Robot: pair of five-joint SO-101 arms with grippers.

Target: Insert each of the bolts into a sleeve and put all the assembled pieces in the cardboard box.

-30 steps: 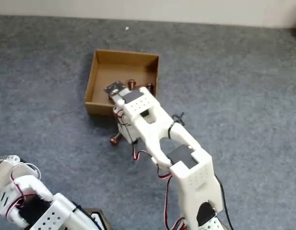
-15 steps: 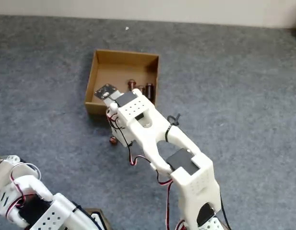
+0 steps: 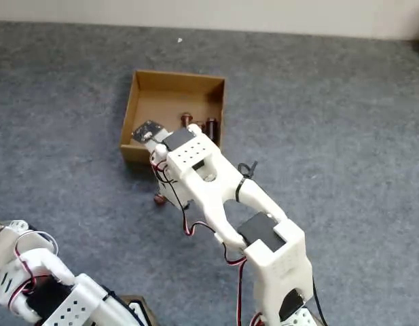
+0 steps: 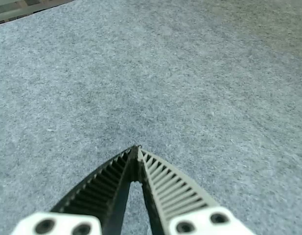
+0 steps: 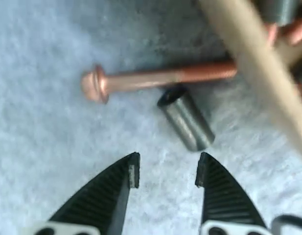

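Right end effector [image 5: 168, 169] gapes empty (left end effector [image 4: 137, 148] pinched closed, empty); sleeve [image 5: 186, 119] lies just ahead, bolt [image 5: 155, 78] just beyond.

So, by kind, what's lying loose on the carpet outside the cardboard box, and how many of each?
Copper bolt: 1
Dark sleeve: 1
Total: 2 loose parts, lying side by side, with the bolt not yet in the sleeve.
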